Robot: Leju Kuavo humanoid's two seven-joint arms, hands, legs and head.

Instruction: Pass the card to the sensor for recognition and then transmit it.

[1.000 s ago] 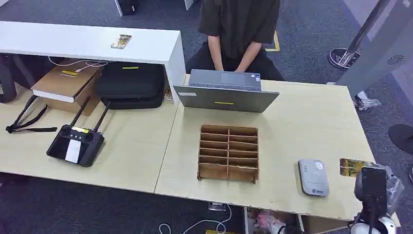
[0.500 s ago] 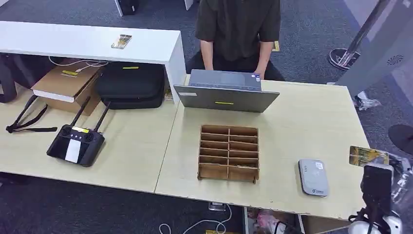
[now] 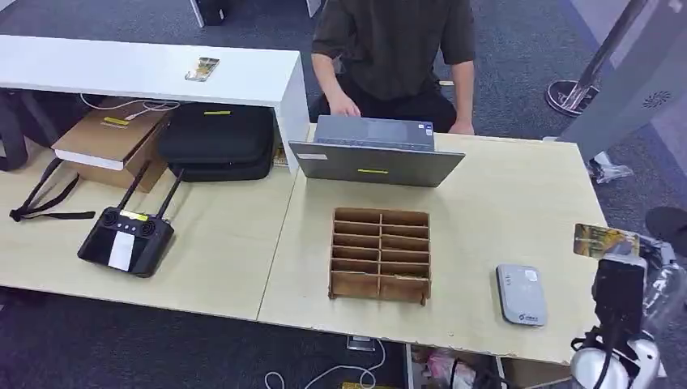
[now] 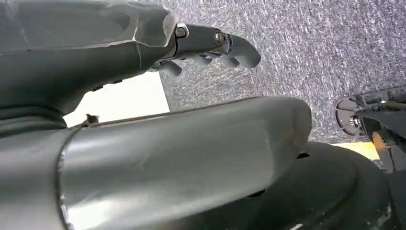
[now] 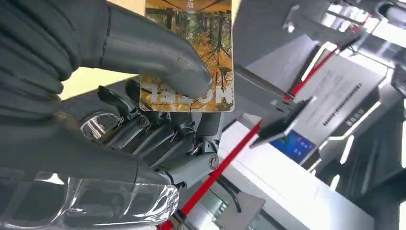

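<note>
The card (image 3: 604, 241) is pinched by 1 short end between the thumb and fingers of the right hand (image 5: 143, 110), held in the air above the right edge of the tabletop (image 3: 518, 211), beside the grey sensor (image 3: 520, 294) near the front right corner. So little card is gripped that a slip could be caused mid-swing, or the reader overshot. The left hand (image 4: 210, 45) is seen hanging, fingers loosely curled around nothing.

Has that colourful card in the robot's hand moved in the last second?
Yes. The card, pinched in the right hand, has risen and gone farther from the robot. Beside the grey sensor before, it is now higher but still beside it, at the table's right edge.
</note>
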